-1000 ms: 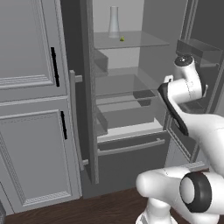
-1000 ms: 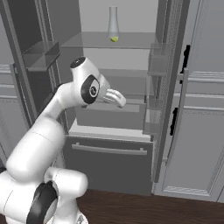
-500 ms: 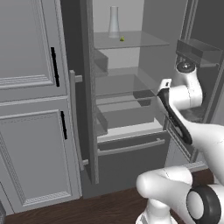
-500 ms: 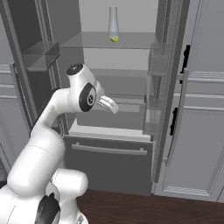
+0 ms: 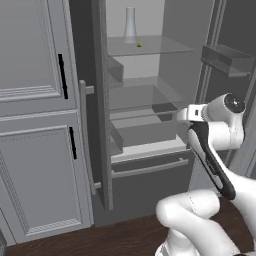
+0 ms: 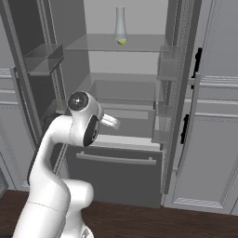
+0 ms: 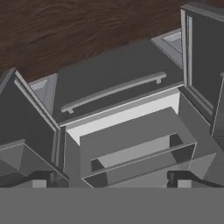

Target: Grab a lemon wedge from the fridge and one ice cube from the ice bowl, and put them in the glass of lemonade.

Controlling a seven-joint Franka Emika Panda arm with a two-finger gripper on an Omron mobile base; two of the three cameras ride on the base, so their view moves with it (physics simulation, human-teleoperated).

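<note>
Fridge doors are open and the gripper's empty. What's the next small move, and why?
Probably raise the open gripper toward the top shelf. The lemon wedge lies there beside the tall clear flask, while the hand view faces down at the bottom drawer, well below it. Approach on the wedge's open side to avoid knocking the flask.

I count one fridge [image 5: 150,130] with two open doors, one flask [image 5: 130,24], one lemon wedge [image 5: 139,44].

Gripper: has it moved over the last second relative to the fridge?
Yes. The gripper has moved lower in front of the fridge's middle.
</note>
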